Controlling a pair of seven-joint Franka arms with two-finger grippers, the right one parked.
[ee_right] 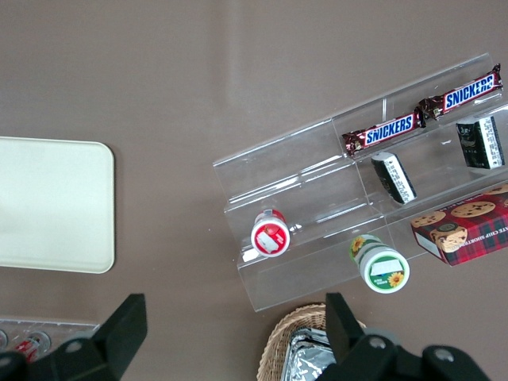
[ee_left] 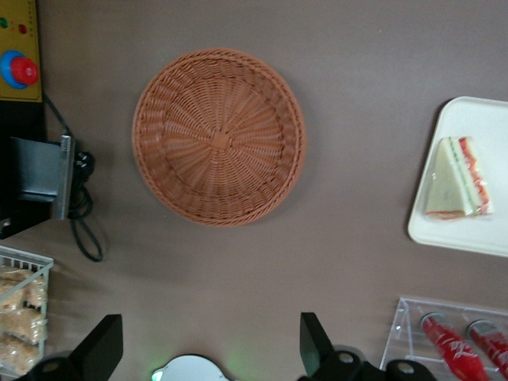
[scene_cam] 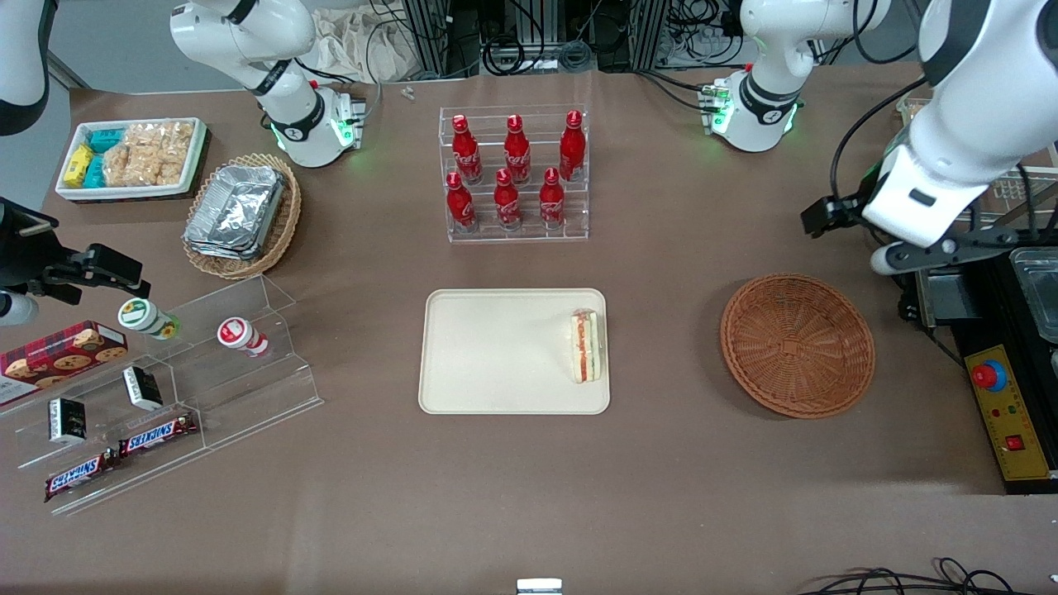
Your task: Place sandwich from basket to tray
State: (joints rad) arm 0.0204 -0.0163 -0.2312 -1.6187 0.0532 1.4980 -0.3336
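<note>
The sandwich (scene_cam: 585,345) (ee_left: 456,178) lies on the cream tray (scene_cam: 496,355) (ee_left: 476,119), close to the tray's edge that faces the basket. The reddish-brown wicker basket (scene_cam: 798,345) (ee_left: 218,136) stands beside the tray, toward the working arm's end of the table, with nothing in it. My gripper (scene_cam: 826,216) (ee_left: 210,333) hangs high above the table, farther from the front camera than the basket. It is open, fingers wide apart, with nothing between them.
A clear rack of red bottles (scene_cam: 517,178) (ee_left: 456,345) stands farther from the front camera than the tray. A yellow control box with a red button (scene_cam: 989,376) (ee_left: 20,70) sits beside the basket. A foil-filled tan basket (scene_cam: 240,215), white snack bin (scene_cam: 132,157) and acrylic shelf (scene_cam: 165,388) lie toward the parked arm's end.
</note>
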